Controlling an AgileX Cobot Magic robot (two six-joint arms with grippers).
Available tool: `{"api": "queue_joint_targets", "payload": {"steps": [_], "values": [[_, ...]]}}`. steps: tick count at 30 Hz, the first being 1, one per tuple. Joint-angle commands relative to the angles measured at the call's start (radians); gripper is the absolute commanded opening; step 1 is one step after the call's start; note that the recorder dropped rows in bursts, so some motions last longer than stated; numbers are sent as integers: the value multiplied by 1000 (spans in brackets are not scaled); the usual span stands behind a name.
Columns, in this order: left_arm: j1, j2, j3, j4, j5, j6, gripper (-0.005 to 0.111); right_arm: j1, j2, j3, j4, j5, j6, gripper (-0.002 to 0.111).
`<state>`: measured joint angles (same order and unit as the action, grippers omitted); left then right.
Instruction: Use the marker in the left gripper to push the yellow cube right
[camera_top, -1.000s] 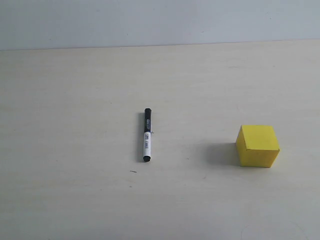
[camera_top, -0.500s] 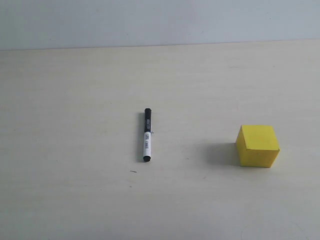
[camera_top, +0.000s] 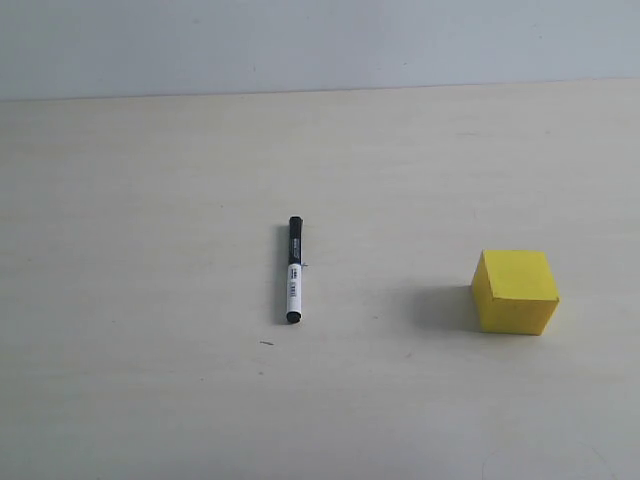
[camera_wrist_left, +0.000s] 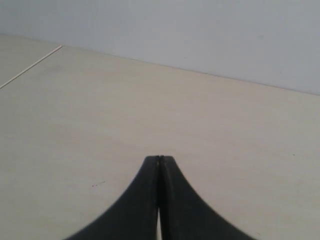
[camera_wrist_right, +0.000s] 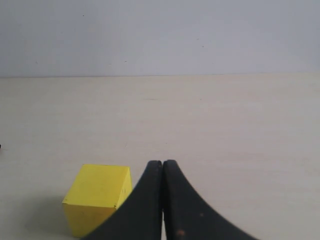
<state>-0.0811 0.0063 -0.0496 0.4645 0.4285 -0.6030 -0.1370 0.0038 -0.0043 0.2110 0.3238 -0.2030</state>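
1. A broad pale cream wooden table (camera_top: 150, 150) fills most of the scene, and the yellow cube stands on it towards its right side as seen from the exterior camera
2. A plain light grey wall (camera_top: 300, 40) rises behind the table's far edge, well beyond the cube
3. The left gripper (camera_wrist_left: 159, 159), a pair of dark curved fingers seen only from its own wrist camera, has its jaws pressed together tip to tip with nothing between them; it hangs over bare table, and how far it is from the cube I cannot tell
4. The right gripper (camera_wrist_right: 162, 162), of the same dark curved build, is likewise closed tight on nothing; the cube sits near it, with one lower corner hidden behind a finger
5. The bright yellow matte cube (camera_top: 515, 292) rests flat on the table, casting a soft shadow on its left side, with nothing touching it
6. The slim marker (camera_top: 294, 271), white barrel with a black label, black cap and black end, lies flat on the table well to the left of the cube, its length pointing towards the wall, cap at the far end
7. A tiny dark speck (camera_top: 266, 343) marks the table just in front of the marker, far left of the cube
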Motion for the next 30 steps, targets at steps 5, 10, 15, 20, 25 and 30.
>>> {"api": "queue_joint_targets", "payload": {"steps": [5,10,15,20,25,30], "values": [[2,-6,6,1,7,-3,0,3,-4,4,-3,-11,-1,0],[2,-6,6,-5,7,-3,0,3,-4,4,-3,-11,-1,0],[2,-6,24,-5,1,12,0,3,-4,4,-3,-11,-1,0],[2,-6,50,-17,-77,54,0,3,-4,4,-2,-11,-1,0],[2,-6,50,-108,-114,93,0,3,-4,4,-2,-11,-1,0],[2,-6,50,-358,-120,433,0,3,-4,4,-2,-11,-1,0]]}}
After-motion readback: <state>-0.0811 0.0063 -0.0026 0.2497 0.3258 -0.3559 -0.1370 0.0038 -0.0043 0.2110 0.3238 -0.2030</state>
